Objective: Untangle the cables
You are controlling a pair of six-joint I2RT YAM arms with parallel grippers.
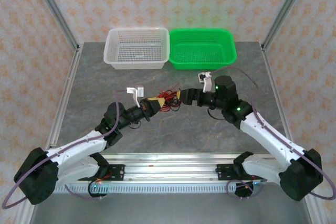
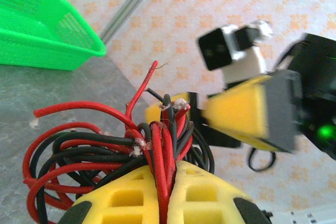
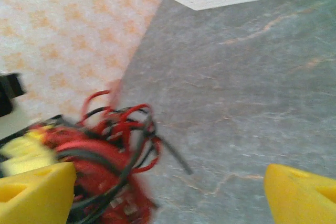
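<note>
Left gripper (image 2: 165, 182) is clamping the cables (image 2: 94, 150); right gripper (image 3: 168, 192) is hanging unclenched just right of them, white basket (image 1: 137, 48) and green basket (image 1: 202, 48) sitting far beyond.

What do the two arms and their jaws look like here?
The left arm and right arm have white shells, black joints and black bases, with a purple-grey cable looping along each. A green light glows on the right arm. The jaws are yellow wedges with rectangular cut-outs; a white bracket sits at each wrist.
</note>
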